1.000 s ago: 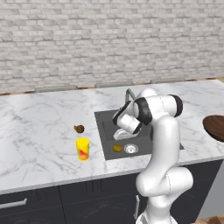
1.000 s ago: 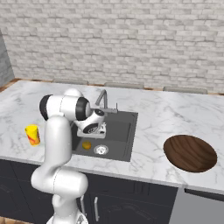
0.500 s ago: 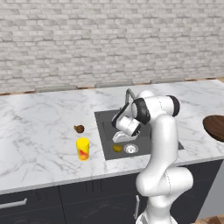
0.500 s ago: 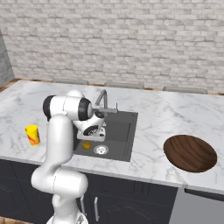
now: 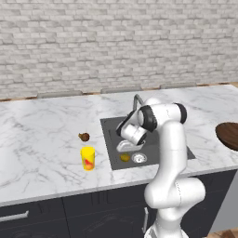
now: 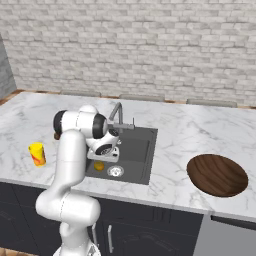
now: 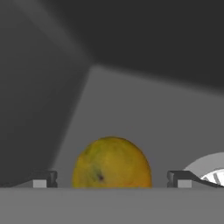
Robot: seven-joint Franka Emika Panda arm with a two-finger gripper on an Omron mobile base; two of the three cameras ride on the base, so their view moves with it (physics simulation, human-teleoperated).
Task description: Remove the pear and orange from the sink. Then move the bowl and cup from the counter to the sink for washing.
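Orange (image 7: 111,162) sits low in my hand view, right between the two dark fingertips (image 7: 43,178) of the claw (image 7: 111,179), which stand wide apart with a gap on either side of the fruit, so nothing is clamped. I see the fruit resting on the dark floor of the sink (image 5: 109,139), close to the front left corner, with the round steel drain (image 5: 139,158) just beside it. From the left base view the orange (image 5: 124,157) shows as a small yellow-orange ball under the lowered hand, and from the right base view I find it (image 6: 99,166) again beside the drain (image 6: 115,171), below the claw (image 6: 104,156). The grey faucet (image 6: 117,114) rises at the back rim of the basin. On the marble tabletop (image 5: 42,139) left of the sink stands the yellow cup (image 5: 88,158), upright, with a red-orange mark on its side that I cannot read as any lettering. The pear (image 5: 84,136) lies on the tabletop just behind the cup, apart from it and outside the basin. The wooden bowl (image 6: 217,174) rests on the tabletop well to the right of the sink. I can make out no brand or writing anywhere.
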